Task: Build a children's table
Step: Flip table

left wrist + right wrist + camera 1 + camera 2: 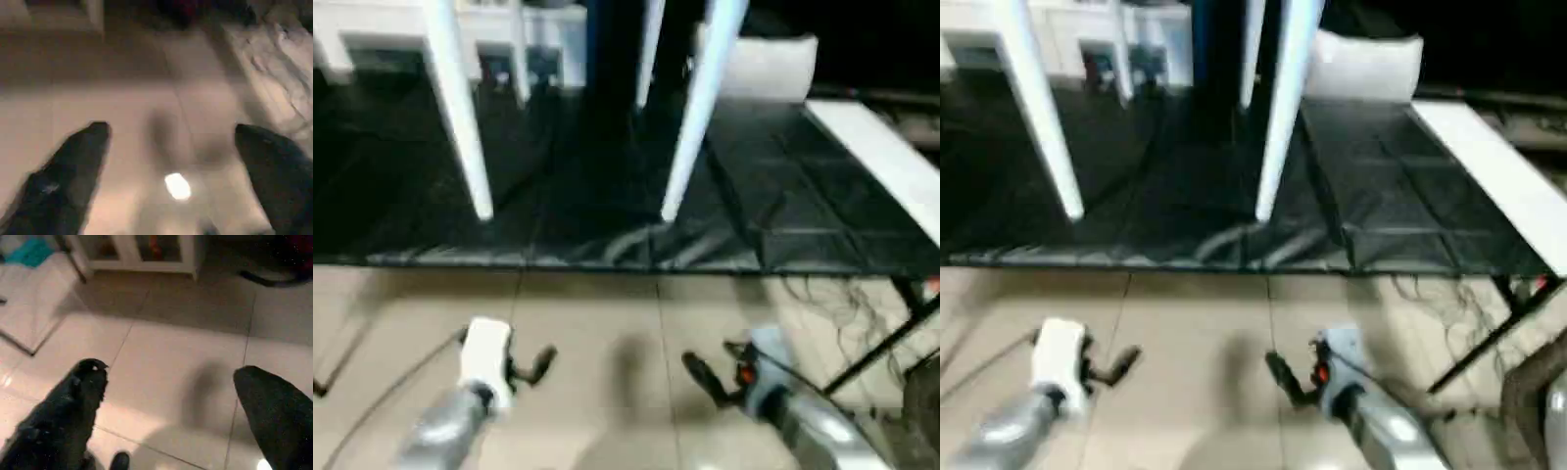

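Both robot arms hang low over a pale tiled floor, short of the work: the left tool shows its two black fingers spread wide with nothing but tile between them, and the right tool is likewise spread wide and empty, its dark fingers framing bare tile and a grout line. From the head camera, the left arm's silver forearm ends in a white wrist block with a black finger pointing inward, while the right arm carries a grey wrist housing with an orange spot and a black finger reaching toward the centre; the two tools are well apart. A thin cable trails across the tiles at the left, and a tangle of wires lies by a black folding leg at the right. Beyond the arms runs the front edge of the black-covered counter. On it stands the children's table, upright on its white tapered legs, two of them planted near the counter's front edge and two more behind. A long white board lies on the counter's right side, and a white cushion-like object sits at the back
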Motion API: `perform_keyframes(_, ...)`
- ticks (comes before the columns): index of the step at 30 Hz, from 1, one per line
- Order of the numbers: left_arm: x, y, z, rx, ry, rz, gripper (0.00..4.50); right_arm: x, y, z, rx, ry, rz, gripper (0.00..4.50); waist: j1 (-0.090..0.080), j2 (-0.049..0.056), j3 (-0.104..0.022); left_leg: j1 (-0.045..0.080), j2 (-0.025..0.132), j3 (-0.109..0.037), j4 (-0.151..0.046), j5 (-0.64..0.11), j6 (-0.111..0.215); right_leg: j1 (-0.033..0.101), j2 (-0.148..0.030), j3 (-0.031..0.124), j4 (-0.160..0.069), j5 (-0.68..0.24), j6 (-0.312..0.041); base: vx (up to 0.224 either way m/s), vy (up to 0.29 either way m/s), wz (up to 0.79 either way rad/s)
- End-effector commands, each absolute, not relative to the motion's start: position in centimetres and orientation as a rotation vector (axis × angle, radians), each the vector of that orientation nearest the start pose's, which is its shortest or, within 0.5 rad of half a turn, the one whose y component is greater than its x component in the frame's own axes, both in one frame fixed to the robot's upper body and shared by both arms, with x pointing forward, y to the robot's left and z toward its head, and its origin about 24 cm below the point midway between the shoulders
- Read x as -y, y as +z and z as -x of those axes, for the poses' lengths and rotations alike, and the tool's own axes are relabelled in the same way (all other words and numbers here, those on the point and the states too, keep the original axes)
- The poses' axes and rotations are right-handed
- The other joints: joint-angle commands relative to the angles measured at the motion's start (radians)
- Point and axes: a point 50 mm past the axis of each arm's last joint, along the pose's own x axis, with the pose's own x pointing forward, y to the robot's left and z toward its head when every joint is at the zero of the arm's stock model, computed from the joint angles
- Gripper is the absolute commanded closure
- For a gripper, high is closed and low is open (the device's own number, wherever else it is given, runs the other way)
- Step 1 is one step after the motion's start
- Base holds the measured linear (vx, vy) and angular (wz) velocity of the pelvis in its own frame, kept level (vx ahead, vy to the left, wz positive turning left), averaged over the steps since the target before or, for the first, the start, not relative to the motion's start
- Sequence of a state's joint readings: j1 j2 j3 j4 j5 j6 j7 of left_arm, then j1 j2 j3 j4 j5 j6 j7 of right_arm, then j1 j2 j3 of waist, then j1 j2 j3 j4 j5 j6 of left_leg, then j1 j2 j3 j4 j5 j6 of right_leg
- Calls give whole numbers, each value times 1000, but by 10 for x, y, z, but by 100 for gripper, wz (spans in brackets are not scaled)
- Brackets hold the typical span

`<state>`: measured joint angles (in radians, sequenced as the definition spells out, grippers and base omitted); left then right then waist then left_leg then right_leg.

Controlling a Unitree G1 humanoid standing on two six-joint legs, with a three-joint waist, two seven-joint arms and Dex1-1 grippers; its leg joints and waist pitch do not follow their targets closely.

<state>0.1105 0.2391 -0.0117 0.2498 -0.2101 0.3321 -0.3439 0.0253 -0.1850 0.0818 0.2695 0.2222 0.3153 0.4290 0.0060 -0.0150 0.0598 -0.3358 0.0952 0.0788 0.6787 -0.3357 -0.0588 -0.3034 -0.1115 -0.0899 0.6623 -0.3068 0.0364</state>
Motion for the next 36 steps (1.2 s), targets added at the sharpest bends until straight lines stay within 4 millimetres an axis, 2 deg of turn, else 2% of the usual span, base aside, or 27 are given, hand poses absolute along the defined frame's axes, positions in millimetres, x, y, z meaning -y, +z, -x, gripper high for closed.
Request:
perform_keyframes(1, -203, -70, -195, -762, -243, 49, 4, 166, -71, -213, -690, 364, -109, 0, 11, 10, -51, -27, 95, -57, -120, -11, -30, 15, -112, 80, -114, -157, -130, -93, -27, -23)
perform_keyframes(2, -205, -74, -194, -789, -243, 24, 4, 167, -75, -213, -708, 359, -101, 0, 12, 9, -55, -24, 92, -39, -122, 111, 16, 14, -89, 76, -101, 70, -192, -2, -70, 6)
perform_keyframes(3, -204, -81, -191, -824, -252, 15, 4, 167, -83, -212, -729, 323, -107, 0, 12, 13, -59, -28, 91, -30, -121, 191, 58, 19, -77, 71, -90, 244, -234, -2, -70, 6)
perform_keyframes(4, -204, -83, -190, -832, -253, 11, 4, 167, -85, -212, -735, 312, -113, 0, 12, 13, -59, -28, 91, -30, -121, 191, 58, 19, -77, 71, -90, 244, -234, 33, -61, -2)
perform_keyframes(5, -203, -88, -188, -851, -253, 2, 4, 167, -90, -211, -754, 282, -140, 0, 15, 9, -67, -37, 92, -23, -115, 276, 134, 28, -74, 66, -77, 413, -259, 0, 0, 0)
perform_keyframes(6, -195, -102, -181, -905, -292, -10, 4, 169, -99, -208, -783, 222, -167, 0, 15, 1, -69, -37, 97, -20, -115, 295, 156, 26, -74, 66, -75, 441, -266, 0, 0, 0)
perform_keyframes(7, -193, -106, -179, -919, -298, -17, 4, 169, -101, -207, -794, 201, -178, 0, 18, 11, -65, -33, 103, -18, -117, 301, 185, 17, -72, 62, -74, 430, -291, 0, 0, 0)
perform_keyframes(8, -189, -113, -175, -939, -306, -29, 4, 170, -106, -206, -812, 165, -194, 0, 20, 2, -64, -34, 109, -16, -118, 291, 200, 17, -74, 61, -77, 407, -298, 0, 0, 0)
perform_keyframes(9, -187, -117, -174, -952, -299, -26, 4, 171, -109, -205, -827, 141, -208, 0, 24, 2, -59, -30, 122, -14, -123, 234, 218, 11, -78, 62, -82, 305, -317, 0, 0, 0)
perform_keyframes(11, -180, -127, -172, -971, -244, 12, 4, 173, -122, -197, -892, 86, -205, 0, 26, 8, -52, -28, 132, -13, -132, 162, 209, 7, -80, 63, -88, 209, -336, 0, 0, 0)
perform_keyframes(12, -177, -129, -171, -977, -237, 21, 4, 173, -126, -194, -913, 72, -197, 0, 26, 7, -52, -29, 132, -12, -133, 142, 202, 6, -81, 64, -90, 187, -341, 0, 0, 0)
perform_keyframes(14, -173, -134, -167, -999, -236, 35, 4, 174, -133, -186, -955, 51, -173, 0, 27, 11, -45, -28, 139, -6, -141, 64, 170, 3, -81, 67, -97, 129, -347, 0, 0, 0)
perform_keyframes(15, -171, -138, -164, -1019, -246, 29, 4, 174, -136, -182, -978, 44, -168, 0, 29, 10, -44, -29, 140, -6, -142, 54, 164, 5, -83, 67, -97, 126, -347, 0, 0, 0)
perform_keyframes(18, -171, -145, -158, -1080, -237, 10, 4, 174, -146, -168, -1074, 37, -87, 0, 29, 7, -44, -27, 143, 11, -145, 33, 146, 2, -83, 69, -99, 110, -340, 0, 0, 0)
perform_keyframes(19, -173, -145, -158, -1079, -225, 3, 4, 173, -149, -163, -1105, 35, -63, 0, 31, 11, -44, -27, 144, 12, -145, 34, 142, 1, -83, 69, -100, 105, -339, 0, 0, 0)
perform_keyframes(22, -183, -145, -162, -1073, -169, -9, 4, 169, -155, -151, -1194, 40, -54, 0, 30, 11, -44, -25, 148, 14, -148, 15, 132, -1, -82, 70, -98, 105, -340, 0, 0, 0)
perform_keyframes(24, -187, -145, -163, -1070, -134, -14, 4, 166, -158, -144, -1222, 42, -56, 0, 33, 21, -44, -27, 148, 14, -147, 23, 136, -1, -84, 69, -95, 135, -344, 0, 0, 0)
perform_keyframes(25, -189, -145, -164, -1069, -124, -13, 4, 165, -159, -141, -1231, 47, -55, 0, 31, 17, -44, -27, 148, 16, -147, 23, 140, -2, -83, 69, -96, 140, -344, 0, 0, 0)
perform_keyframes(26, -189, -145, -164, -1069, -118, -7, 4, 164, -160, -139, -1239, 53, -49, 0, 32, 23, -46, -26, 149, 15, -146, 27, 141, -1, -83, 68, -94, 150, -347, 0, 0, 0)
perform_keyframes(27, -190, -145, -164, -1069, -115, -3, 4, 163, -161, -138, -1245, 57, -46, 0, 32, 20, -46, -27, 149, 16, -146, 32, 145, -1, -83, 68, -93, 158, -348, 0, 0, 0)
perform_keyframes(29, -190, -145, -164, -1071, -114, 0, 4, 162, -162, -136, -1250, 60, -46, 0, 32, 21, -46, -28, 150, 16, -144, 49, 157, -1, -85, 68, -91, 175, -352, 0, 0, 0)
perform_keyframes(30, -184, -149, -160, -1088, -118, -2, 4, 161, -161, -138, -1248, 57, -47, 0, 32, 26, -47, -26, 150, 17, -144, 41, 156, -2, -84, 68, -93, 165, -353, 0, 0, 0)
perform_keyframes(31, -182, -149, -159, -1090, -119, -3, 4, 161, -161, -139, -1248, 57, -47, 0, 31, 25, -46, -27, 150, 16, -146, 35, 156, -1, -85, 68, -93, 158, -353, 0, 0, 0)
perform_keyframes(34, -178, -150, -159, -1093, -123, -6, 4, 160, -160, -141, -1248, 67, -58, 0, 34, 28, -44, -26, 154, 17, -150, -4, 139, -2, -88, 70, -98, 114, -354, 0, 0, 0)
perform_keyframes(36, -179, -150, -159, -1096, -123, -8, 4, 158, -160, -141, -1250, 79, -63, 0, 35, 25, -43, -28, 154, 17, -152, -13, 131, -3, -87, 71, -99, 106, -351, 0, 0, 0)
